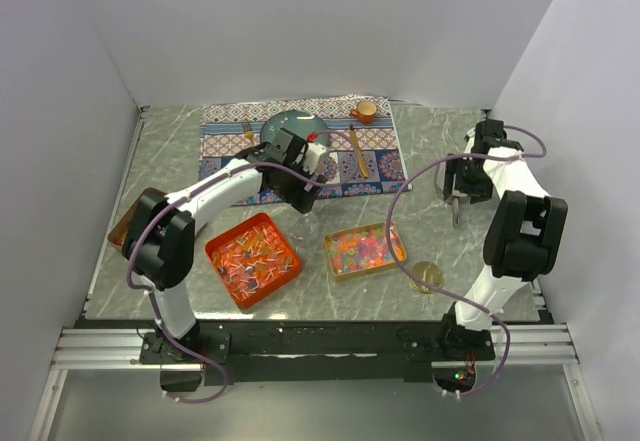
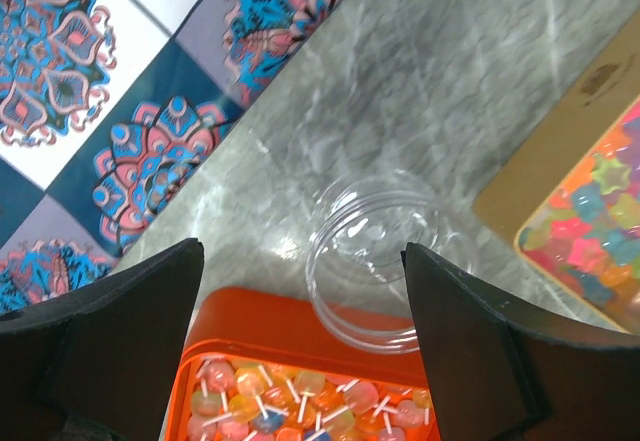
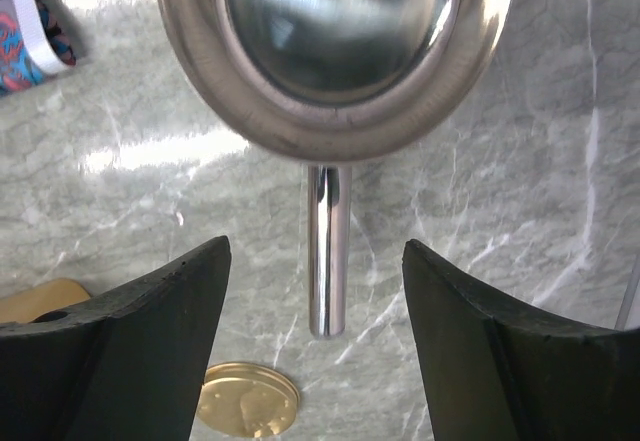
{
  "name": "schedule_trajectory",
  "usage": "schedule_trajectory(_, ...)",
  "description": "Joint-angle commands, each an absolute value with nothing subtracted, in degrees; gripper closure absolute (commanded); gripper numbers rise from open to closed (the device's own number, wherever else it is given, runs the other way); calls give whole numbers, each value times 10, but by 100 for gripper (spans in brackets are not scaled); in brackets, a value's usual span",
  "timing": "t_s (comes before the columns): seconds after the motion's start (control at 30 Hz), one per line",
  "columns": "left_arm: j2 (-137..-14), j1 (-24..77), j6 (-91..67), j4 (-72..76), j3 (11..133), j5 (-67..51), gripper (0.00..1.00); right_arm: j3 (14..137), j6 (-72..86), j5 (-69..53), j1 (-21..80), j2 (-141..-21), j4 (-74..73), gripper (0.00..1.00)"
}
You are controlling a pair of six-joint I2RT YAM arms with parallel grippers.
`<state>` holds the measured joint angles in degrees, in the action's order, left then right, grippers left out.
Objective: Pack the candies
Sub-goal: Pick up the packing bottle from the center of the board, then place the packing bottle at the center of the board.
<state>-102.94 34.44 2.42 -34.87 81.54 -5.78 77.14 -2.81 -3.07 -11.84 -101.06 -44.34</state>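
We had the left end effector (image 2: 300,251) open over the clear cup (image 2: 372,261) — candies (image 2: 300,401) sat just beside, in the orange tray (image 2: 290,316). Right end effector (image 3: 315,251) was open too, scoop (image 3: 335,51) handle centred between.

Colourful candies (image 1: 254,256), heaped in two trays (image 1: 211,250)

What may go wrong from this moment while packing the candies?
The clear jar stands close beside the orange tray; the open left end effector, if lowered, might tip it. The scoop has a thin, shiny handle; the open right end effector may slip on it.
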Motion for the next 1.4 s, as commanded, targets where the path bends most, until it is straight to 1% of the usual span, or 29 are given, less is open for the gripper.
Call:
schedule_trajectory(0.0,-1020,345,40,-357,805,-40,13,749,-22,-39,-123,-964,-433,22)
schedule_trajectory(0.1,-1042,345,47,-370,816,-41,16,742,-21,-40,-122,-955,-431,22)
schedule_trajectory(0.23,-1065,345,50,-379,822,-51,25,742,-24,-35,-122,-949,-432,21)
schedule_trajectory(0.4,-1064,345,54,-377,803,-62,32,738,-24,-33,-124,-942,-431,21)
schedule_trajectory(0.5,-1073,345,61,-381,807,-65,49,735,-22,-34,-125,-939,-429,21)
schedule_trajectory(0.53,-1074,345,59,-381,809,-68,60,735,-22,-34,-126,-938,-429,21)
schedule_trajectory(0.6,-1073,345,58,-382,820,-70,72,734,-24,-33,-125,-934,-431,21)
schedule_trajectory(0.63,-1072,344,59,-387,825,-72,84,734,-24,-33,-125,-934,-431,21)
schedule_trajectory(0.73,-1067,345,61,-411,855,-80,94,731,-24,-33,-127,-931,-430,21)
schedule_trajectory(0.87,-1031,352,87,-455,908,-165,98,729,-25,-32,-128,-927,-429,21)
schedule_trajectory(0.97,-994,391,116,-474,921,-166,99,729,-27,-31,-128,-925,-427,21)
schedule_trajectory(1.13,-952,485,182,-474,892,-143,99,732,-35,-27,-132,-926,-426,21)
schedule_trajectory(1.37,-994,592,275,-528,926,-145,99,745,-45,-27,-140,-915,-432,21)
